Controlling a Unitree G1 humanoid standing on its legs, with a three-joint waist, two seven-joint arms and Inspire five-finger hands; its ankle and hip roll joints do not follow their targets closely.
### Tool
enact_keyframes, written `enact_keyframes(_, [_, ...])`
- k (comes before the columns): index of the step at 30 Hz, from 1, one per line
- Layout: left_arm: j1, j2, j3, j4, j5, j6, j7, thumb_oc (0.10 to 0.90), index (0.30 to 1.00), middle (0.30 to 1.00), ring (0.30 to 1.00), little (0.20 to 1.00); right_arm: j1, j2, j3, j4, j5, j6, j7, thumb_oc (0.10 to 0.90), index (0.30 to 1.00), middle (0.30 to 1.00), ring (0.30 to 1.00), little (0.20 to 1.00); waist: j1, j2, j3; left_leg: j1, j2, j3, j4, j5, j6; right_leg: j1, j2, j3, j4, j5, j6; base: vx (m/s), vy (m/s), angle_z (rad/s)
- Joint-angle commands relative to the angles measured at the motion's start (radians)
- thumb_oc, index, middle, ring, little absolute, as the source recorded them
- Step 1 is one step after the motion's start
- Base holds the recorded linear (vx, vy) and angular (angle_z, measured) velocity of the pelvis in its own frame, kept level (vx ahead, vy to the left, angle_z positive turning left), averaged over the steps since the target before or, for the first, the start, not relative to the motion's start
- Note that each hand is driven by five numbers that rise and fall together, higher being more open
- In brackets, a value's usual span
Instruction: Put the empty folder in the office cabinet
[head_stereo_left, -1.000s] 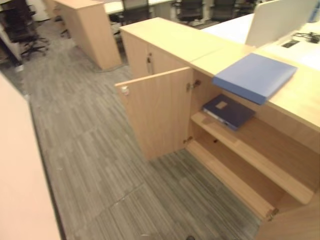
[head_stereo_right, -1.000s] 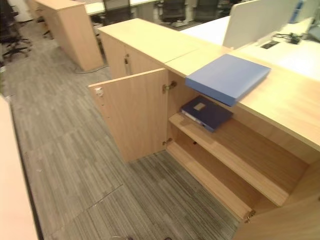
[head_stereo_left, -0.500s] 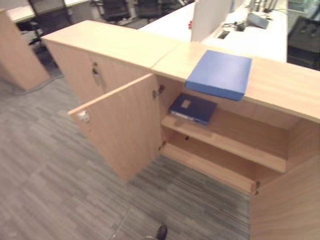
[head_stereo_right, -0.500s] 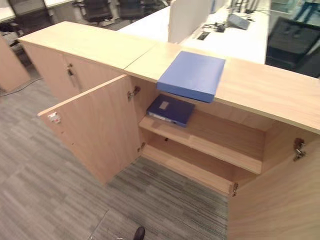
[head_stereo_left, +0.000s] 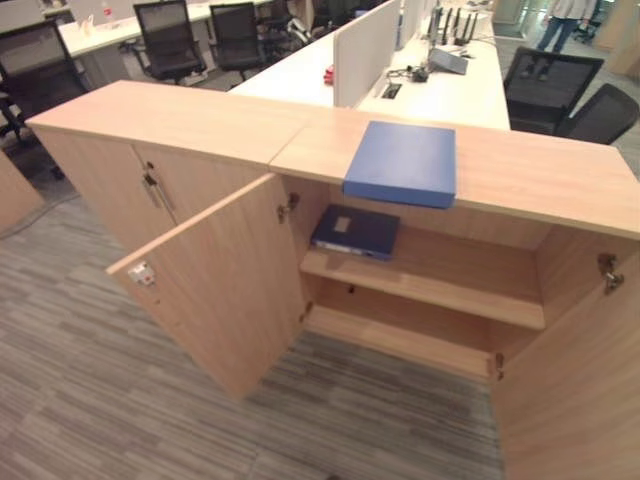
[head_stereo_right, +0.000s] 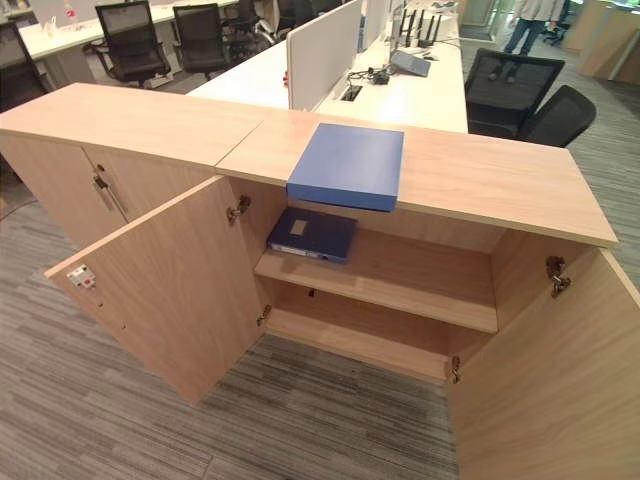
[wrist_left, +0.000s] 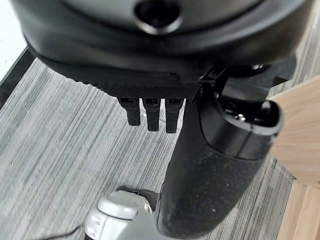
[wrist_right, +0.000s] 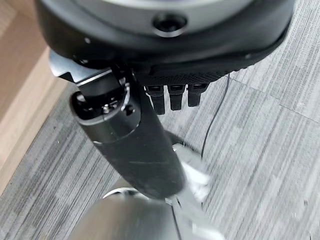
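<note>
Cabinet (head_stereo_right: 520, 300) stands open; both doors swung out, left door (head_stereo_right: 170, 290) at 9 o'clock, right door (head_stereo_right: 550, 380) at 4 o'clock. Upper shelf (head_stereo_right: 400, 290): dark folder (head_stereo_right: 311, 234) fills its left end, right part bare. Lower shelf (head_stereo_right: 350, 340) bare. Blue folder (head_stereo_right: 347, 165) overhangs counter (head_stereo_right: 480, 175) edge at 12 o'clock.

Two folders are showing: one light blue folder (head_stereo_right: 346, 165) is lying on the cabinet top at its front edge, and one dark blue folder (head_stereo_right: 311, 234) is lying on the upper shelf (head_stereo_right: 400, 285) at its left end. Two cabinet doors (head_stereo_right: 165, 285) are standing open. Two shelves are showing inside.
</note>
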Motion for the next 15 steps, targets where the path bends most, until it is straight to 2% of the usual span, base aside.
enact_keyframes(1, [0.004,0.027,0.027,0.057,0.028,0.01,0.003,0.8,0.9,0.9,0.9,0.9,-0.036,0.063,0.038,-0.054,0.004,-0.017,0.028,0.8,0.9,0.9,0.9,0.9,0.001,-0.029,0.034,0.027,0.015,-0.095,-0.003,-0.134,-0.047,-0.01,-0.109,-0.049,-0.002,0.224,0.139,0.14,-0.023,-0.54])
enact_keyframes(3, [0.003,0.017,0.023,0.063,0.026,0.012,0.002,0.8,0.9,0.9,0.9,0.9,-0.045,0.058,0.044,-0.056,0.002,-0.016,0.026,0.8,0.9,0.9,0.9,0.9,-0.017,-0.018,0.061,0.042,0.017,-0.088,-0.003,-0.126,-0.043,-0.084,-0.051,-0.071,-0.028,0.247,0.132,0.09,-0.019,-0.64])
enact_keyframes(4, [0.001,0.013,0.025,0.066,0.03,0.017,0.004,0.8,0.9,0.9,0.9,0.9,-0.044,0.058,0.055,-0.051,-0.004,-0.015,0.023,0.8,0.9,0.9,0.9,0.9,-0.033,-0.024,0.084,0.078,0.007,-0.091,-0.003,-0.145,-0.04,-0.142,0.007,-0.101,-0.077,0.266,0.161,0.07,-0.02,-0.66])
enact_keyframes(5, [-0.001,0.012,0.026,0.066,0.03,0.017,0.005,0.8,0.9,0.9,0.9,0.9,-0.047,0.058,0.055,-0.051,-0.004,-0.015,0.022,0.8,0.9,0.9,0.9,0.9,-0.036,-0.023,0.09,0.077,0.007,-0.087,-0.003,-0.137,-0.04,-0.132,0.009,-0.119,-0.096,0.283,0.146,0.12,-0.045,-0.5])
enact_keyframes(8, [-0.009,0.019,0.042,0.067,0.025,0.019,0.006,0.8,0.9,0.9,0.9,0.9,-0.044,0.061,0.05,-0.034,0.011,-0.014,0.016,0.8,0.9,0.9,0.9,0.9,-0.051,-0.049,0.113,0.105,-0.002,-0.106,-0.003,-0.15,-0.042,-0.159,0.074,-0.155,-0.2,0.316,0.15,0.15,-0.087,0.01])
enact_keyframes(9, [-0.011,0.023,0.049,0.07,0.024,0.02,0.006,0.8,0.9,0.9,0.9,0.9,-0.037,0.061,0.046,-0.028,0.012,-0.013,0.015,0.8,0.9,0.9,0.9,0.9,-0.051,-0.056,0.113,0.109,-0.003,-0.11,-0.003,-0.156,-0.045,-0.162,0.087,-0.159,-0.224,0.313,0.147,0.31,-0.187,0.28])
enact_keyframes(10, [-0.007,0.026,0.061,0.075,0.033,0.019,0.005,0.8,0.9,0.9,0.9,0.9,-0.016,0.066,0.048,-0.019,0.015,-0.015,0.016,0.8,0.9,0.9,0.9,0.9,-0.042,-0.066,0.095,0.113,0.001,-0.118,-0.003,-0.176,-0.057,-0.117,0.107,-0.181,-0.297,0.284,0.128,0.39,-0.201,0.4])
enact_keyframes(12, [0.009,0.02,0.08,0.085,0.027,0.02,0.008,0.8,0.9,0.9,0.9,0.9,-0.002,0.068,0.04,-0.008,0.022,-0.014,0.019,0.8,0.9,0.9,0.9,0.9,-0.034,-0.059,0.063,0.131,0.032,-0.119,-0.003,-0.21,-0.069,-0.091,0.142,-0.178,-0.309,0.254,0.12,0.39,-0.177,0.57])
enact_keyframes(15, [0.019,0.012,0.098,0.091,0.001,0.023,0.012,0.8,0.9,0.9,0.9,0.9,0.007,0.064,0.026,-0.002,0.038,-0.014,0.021,0.8,0.9,0.9,0.9,0.9,-0.038,-0.05,0.04,0.145,0.059,-0.134,-0.003,-0.227,-0.076,-0.081,0.157,-0.182,-0.3,0.228,0.105,0.19,-0.083,0.17])
